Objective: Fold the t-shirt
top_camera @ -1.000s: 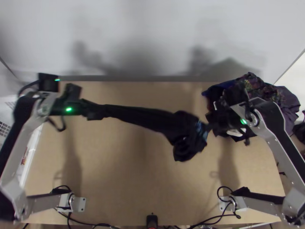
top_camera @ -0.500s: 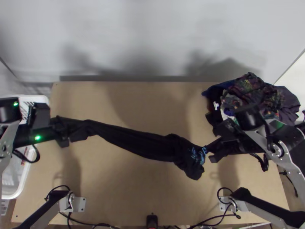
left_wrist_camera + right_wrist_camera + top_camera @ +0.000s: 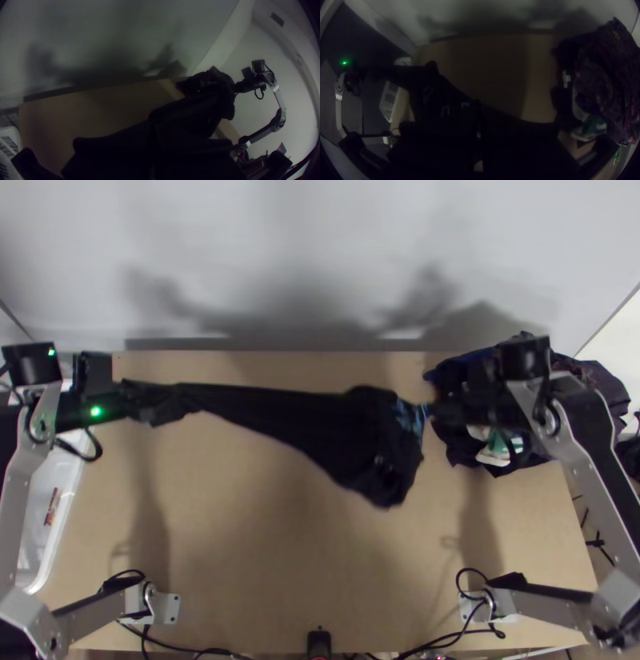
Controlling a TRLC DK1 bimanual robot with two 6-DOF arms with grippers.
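1. The light wooden table [image 3: 240,564] runs up to a pale grey wall [image 3: 320,244], which carries soft shadows; a small dark panel [image 3: 277,19] sits high up in the room.
2. A white basket [image 3: 58,540] stands at the table's left side, the left arm passing over part of it.
3. A heap of clothes [image 3: 604,390], patterned and dark with a green-and-white patch, lies at the far right corner; the right arm hangs over it and hides some.
4. Black cables [image 3: 436,642] trail along the near edge, beside a small black device [image 3: 319,644].
5. The dark t-shirt [image 3: 320,420] is stretched above the table between the arms, narrow towards the left, bunched and drooping towards the right, blue print near that end.
6. The left gripper [image 3: 148,404] is closed on its narrow end.
7. The right gripper [image 3: 436,410] pinches the cloth beside the print.
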